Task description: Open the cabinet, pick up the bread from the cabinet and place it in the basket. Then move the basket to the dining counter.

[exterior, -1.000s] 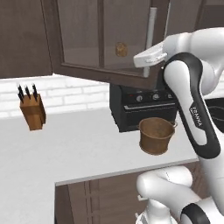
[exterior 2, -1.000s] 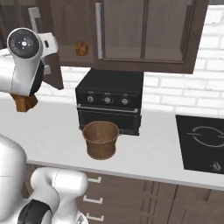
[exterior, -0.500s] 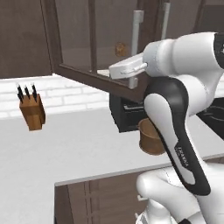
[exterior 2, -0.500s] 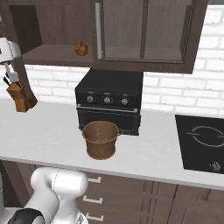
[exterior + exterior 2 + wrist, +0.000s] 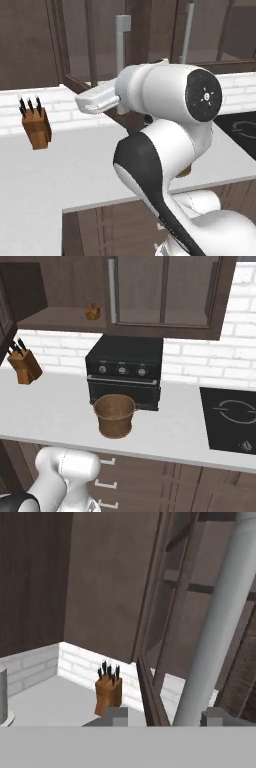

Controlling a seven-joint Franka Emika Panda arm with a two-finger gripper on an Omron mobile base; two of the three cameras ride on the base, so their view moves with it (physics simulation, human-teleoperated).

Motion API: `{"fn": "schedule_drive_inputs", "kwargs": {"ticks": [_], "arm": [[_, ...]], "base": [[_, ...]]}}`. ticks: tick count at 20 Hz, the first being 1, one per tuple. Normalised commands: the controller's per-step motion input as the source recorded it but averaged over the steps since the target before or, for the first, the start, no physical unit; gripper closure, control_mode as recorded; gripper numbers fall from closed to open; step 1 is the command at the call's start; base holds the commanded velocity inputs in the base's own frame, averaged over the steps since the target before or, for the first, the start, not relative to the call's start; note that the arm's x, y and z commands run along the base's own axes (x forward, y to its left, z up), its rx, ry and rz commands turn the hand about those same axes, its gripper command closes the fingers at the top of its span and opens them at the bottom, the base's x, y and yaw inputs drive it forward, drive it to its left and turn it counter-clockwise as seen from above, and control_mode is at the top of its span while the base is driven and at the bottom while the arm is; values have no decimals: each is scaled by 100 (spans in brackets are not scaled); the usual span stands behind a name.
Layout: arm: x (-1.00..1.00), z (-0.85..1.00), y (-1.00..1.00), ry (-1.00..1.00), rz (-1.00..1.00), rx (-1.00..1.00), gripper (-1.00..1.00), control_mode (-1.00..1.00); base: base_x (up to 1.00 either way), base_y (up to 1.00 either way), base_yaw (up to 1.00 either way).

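**Cabinet door swung open, gripper on its bar handle, bread on the shelf**

One dark brown wooden wall cabinet [image 5: 165, 296] with glass-panelled doors. Its left door [image 5: 90, 45] stands swung out wide; in the hand view that door [image 5: 165, 637] is seen edge-on. Two long grey vertical bar handles in the left base view: one on the open door [image 5: 122, 42], one further right [image 5: 187, 32]. One grey handle [image 5: 112, 291] shows in the right base view, on the closed door.

One gripper [image 5: 162, 714]: two grey finger tips, one each side of the grey bar handle [image 5: 220, 627], which runs up between them. Jaws stand part-open around the bar; whether the pads actually press it, cannot tell.

One small tan-brown rounded bread piece [image 5: 92, 311] sits on the exposed cabinet shelf, left part, just left of the closed door's handle, above the oven.

One round brown woven basket [image 5: 115, 415] stands upright on the white counter [image 5: 55, 406], just in front of the one black countertop oven [image 5: 125, 371], with nothing visible inside it.

One wooden knife block [image 5: 24, 363] with dark-handled knives, far left on the counter, well apart from the basket; also seen at [image 5: 36, 125] and [image 5: 109, 692]. One black cooktop [image 5: 230, 418] set into the counter at right.
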Motion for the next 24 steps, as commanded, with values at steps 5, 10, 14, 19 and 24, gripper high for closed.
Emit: {"fn": "schedule_drive_inputs", "kwargs": {"ticks": [5, 10, 14, 19, 24], "arm": [[-96, 22, 85, 0, -1, 0, 100, -100], [-100, 50, 3, 0, -2, 0, 100, -100], [-100, 20, -71, 0, -5, 3, 100, -100], [-13, -28, -100, 8, -4, 8, 100, -100], [25, -21, -100, 0, 0, 3, 100, -100]], "base": [[0, 0, 0], [0, 0, 0], [0, 0, 0], [0, 0, 0], [0, 0, 0]]}}
